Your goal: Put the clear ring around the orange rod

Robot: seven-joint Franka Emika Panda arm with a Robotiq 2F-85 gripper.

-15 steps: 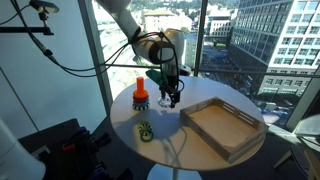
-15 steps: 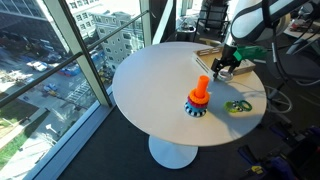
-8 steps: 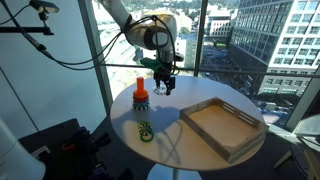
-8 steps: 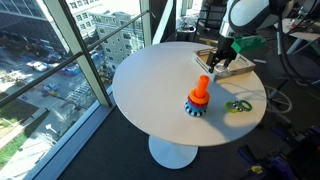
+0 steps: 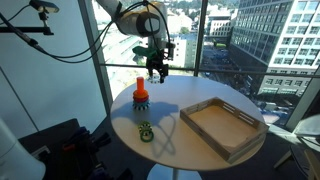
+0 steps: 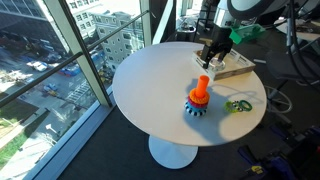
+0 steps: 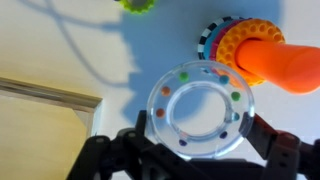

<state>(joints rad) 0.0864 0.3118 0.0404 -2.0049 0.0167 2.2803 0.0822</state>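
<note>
The clear ring (image 7: 198,108), see-through with small coloured beads inside, sits between my gripper's (image 7: 198,125) black fingers, which are shut on its sides. The orange rod (image 7: 275,62) stands on a striped round base, up and right of the ring in the wrist view. In both exterior views the gripper (image 5: 155,70) (image 6: 209,56) hangs in the air above and slightly beside the orange rod (image 5: 140,88) (image 6: 202,88) on the round white table (image 5: 170,135) (image 6: 160,85). The ring is small but can be made out in the exterior views.
A yellow-green and dark ring (image 5: 145,131) (image 6: 237,107) lies near the table's edge; it also shows at the top of the wrist view (image 7: 138,5). A shallow wooden tray (image 5: 222,128) (image 6: 232,64) takes up one side of the table. Tall windows stand close behind.
My gripper has risen from near the tabletop and moved toward the orange rod, carrying the clear ring. It now hangs higher and closer above the rod.
</note>
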